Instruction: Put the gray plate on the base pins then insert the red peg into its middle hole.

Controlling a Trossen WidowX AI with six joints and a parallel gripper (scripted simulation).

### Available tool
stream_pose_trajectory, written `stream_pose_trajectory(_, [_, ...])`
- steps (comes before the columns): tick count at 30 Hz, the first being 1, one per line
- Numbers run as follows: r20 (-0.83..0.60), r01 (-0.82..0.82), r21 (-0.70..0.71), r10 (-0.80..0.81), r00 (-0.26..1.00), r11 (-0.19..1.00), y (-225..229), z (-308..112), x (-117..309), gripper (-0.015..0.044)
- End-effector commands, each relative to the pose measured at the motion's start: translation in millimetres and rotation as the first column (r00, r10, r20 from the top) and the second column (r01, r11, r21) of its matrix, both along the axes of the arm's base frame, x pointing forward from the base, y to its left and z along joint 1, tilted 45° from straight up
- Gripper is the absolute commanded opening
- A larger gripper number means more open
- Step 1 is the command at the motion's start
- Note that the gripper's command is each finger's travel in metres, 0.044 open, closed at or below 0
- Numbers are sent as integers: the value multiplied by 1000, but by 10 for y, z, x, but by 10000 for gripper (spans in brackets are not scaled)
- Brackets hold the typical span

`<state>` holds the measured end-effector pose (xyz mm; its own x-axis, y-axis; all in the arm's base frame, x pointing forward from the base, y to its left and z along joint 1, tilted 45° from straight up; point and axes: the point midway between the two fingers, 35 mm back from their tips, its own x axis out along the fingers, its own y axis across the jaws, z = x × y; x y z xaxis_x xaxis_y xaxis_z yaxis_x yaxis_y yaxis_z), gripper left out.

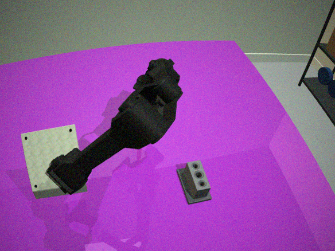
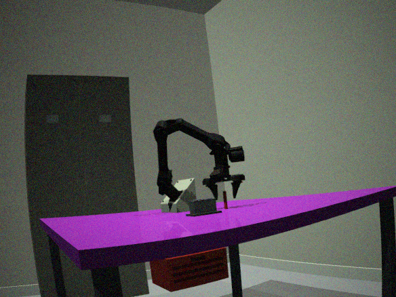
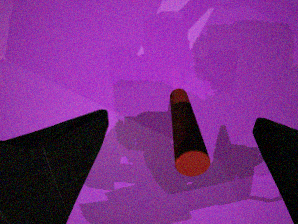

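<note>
The gray plate [image 1: 203, 192] [image 2: 203, 206], a thick block with three holes in a row, sits level on the thin dark base [image 1: 182, 177] [image 2: 203, 214], with no gap visible between them. The pins are hidden. The red peg [image 2: 225, 201] [image 3: 187, 131] stands upright on the table behind the plate in the exterior view; the arm hides it in the top view. My gripper [image 2: 225, 198] [image 3: 181, 121] points down and is open, its fingertips on either side of the peg's upper part and not touching it.
The arm's pale mounting block [image 1: 49, 155] [image 2: 184, 184] stands at the left in the top view. The purple table [image 1: 244, 218] [image 2: 119, 234] carries everything. A dark shelf rack [image 1: 311, 57] stands beyond the table's right edge, and a red drawer box [image 2: 190, 268] is under the table.
</note>
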<state>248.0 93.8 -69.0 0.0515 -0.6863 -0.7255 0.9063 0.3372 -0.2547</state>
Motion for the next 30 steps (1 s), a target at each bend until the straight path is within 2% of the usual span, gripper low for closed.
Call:
stream_pose_trajectory(1, [-6,-5,-7,5,1000,1000,-24,-25,-12,361])
stream_pose_trajectory(15, [-6,-5,-7,5,1000,1000,-24,-25,-12,0])
stream_pose_trajectory(30, [-6,-5,-7,5,1000,1000,-24,-25,-12,0])
